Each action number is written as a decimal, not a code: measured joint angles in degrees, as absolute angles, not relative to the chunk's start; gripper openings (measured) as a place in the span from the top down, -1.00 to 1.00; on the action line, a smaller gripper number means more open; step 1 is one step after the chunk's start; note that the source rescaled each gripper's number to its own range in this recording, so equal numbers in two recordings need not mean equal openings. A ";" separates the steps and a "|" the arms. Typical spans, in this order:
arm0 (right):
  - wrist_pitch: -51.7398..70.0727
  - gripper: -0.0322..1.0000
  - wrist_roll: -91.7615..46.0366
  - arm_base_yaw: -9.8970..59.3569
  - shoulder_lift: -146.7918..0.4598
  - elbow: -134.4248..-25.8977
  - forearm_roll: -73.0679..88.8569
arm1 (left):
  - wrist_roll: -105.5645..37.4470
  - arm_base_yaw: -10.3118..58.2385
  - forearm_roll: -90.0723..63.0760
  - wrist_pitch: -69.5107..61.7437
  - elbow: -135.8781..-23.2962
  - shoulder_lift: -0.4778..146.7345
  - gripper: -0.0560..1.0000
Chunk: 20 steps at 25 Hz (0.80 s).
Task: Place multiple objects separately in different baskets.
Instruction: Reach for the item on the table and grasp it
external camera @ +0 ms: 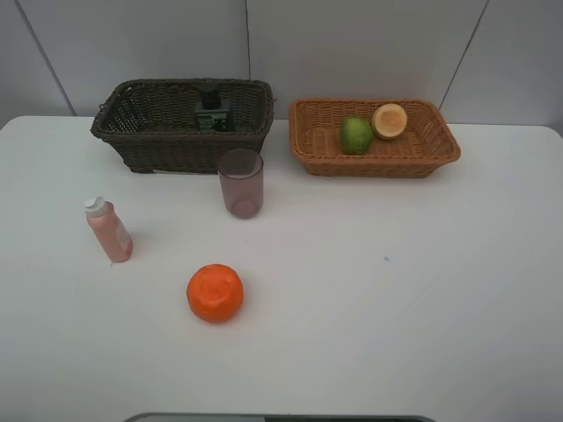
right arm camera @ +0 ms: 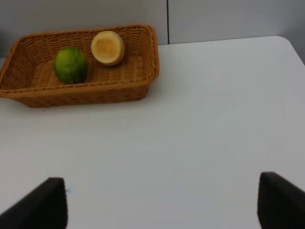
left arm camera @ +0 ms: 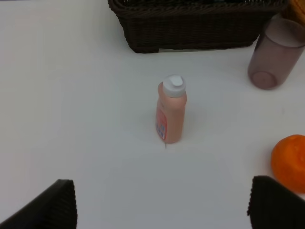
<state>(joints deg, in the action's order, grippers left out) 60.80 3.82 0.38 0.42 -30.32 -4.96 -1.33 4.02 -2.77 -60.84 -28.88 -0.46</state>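
Gaping wide and empty, left jaws face pink bottle (left arm camera: 171,112), right jaws tan basket (right arm camera: 95,93).

1. The white table (external camera: 422,290) offers broad open surface across its right and near side.
2. At left, the upright pink bottle (external camera: 109,230) has passable gaps to the cup (external camera: 241,183) and the orange (external camera: 215,293).
3. The cup stands just in front of the dark basket (external camera: 141,145), crowding its right end.
4. The dark basket and the tan basket (external camera: 308,154) are open from above, with a narrow gap between them.

There are two baskets (dark basket (external camera: 149,149), tan basket (external camera: 378,163)), three fruits (orange (external camera: 215,293), lime (external camera: 356,134), yellow fruit (external camera: 389,120)), two bottles (pink bottle (external camera: 109,230), dark bottle (external camera: 211,112)) and one cup (external camera: 241,183).
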 joint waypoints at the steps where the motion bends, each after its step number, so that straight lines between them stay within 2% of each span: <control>1: 60.80 -0.40 3.82 0.38 0.42 -30.32 -4.96 | -1.33 4.02 -3.15 -60.84 -28.88 -0.46 -0.85; 9: 60.80 -0.40 3.82 0.38 0.42 -30.32 -4.96 | -1.33 4.02 -3.09 -59.08 -31.10 5.37 -0.85; 20: 60.75 -0.40 3.82 0.38 0.42 -30.32 -4.96 | -1.86 4.02 0.00 -54.59 -42.30 40.54 -0.85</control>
